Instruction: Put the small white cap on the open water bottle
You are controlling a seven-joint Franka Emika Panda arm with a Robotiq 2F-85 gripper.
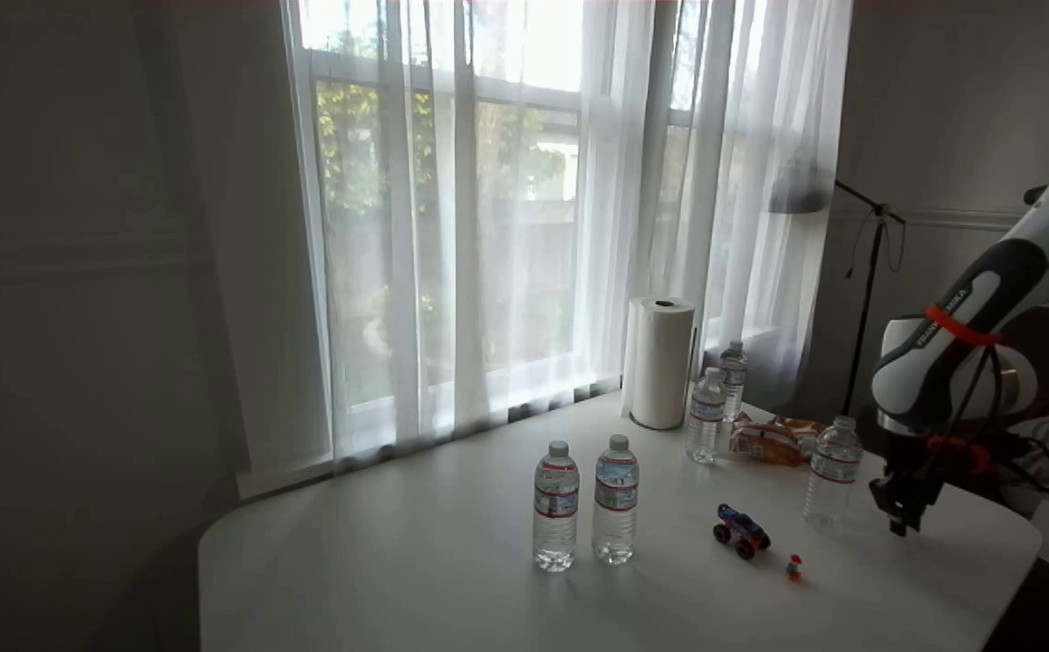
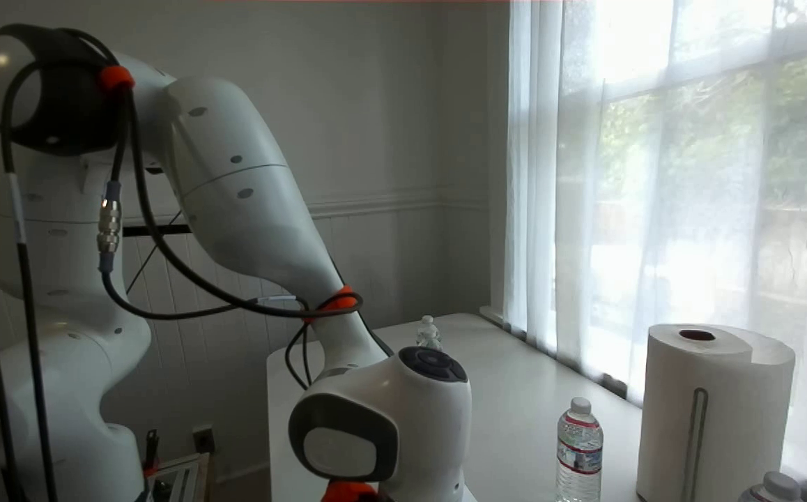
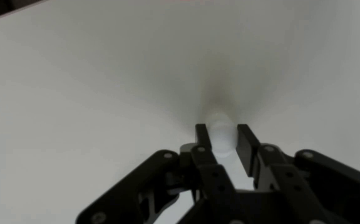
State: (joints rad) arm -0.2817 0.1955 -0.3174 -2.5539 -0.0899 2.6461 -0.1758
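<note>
Noted cap (image 3: 222, 140) pinched at both sides by pincer (image 3: 223, 133) over tabletop (image 3: 74, 124), prob. to leave u/side free for capping.

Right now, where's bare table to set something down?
Widest: tabletop left of the leftmost bottle in an exterior view. Narrower: between its neighbouring bottle and the toy truck. Crowded: around the paper towel roll, farthest bottle and orange packet.
</note>
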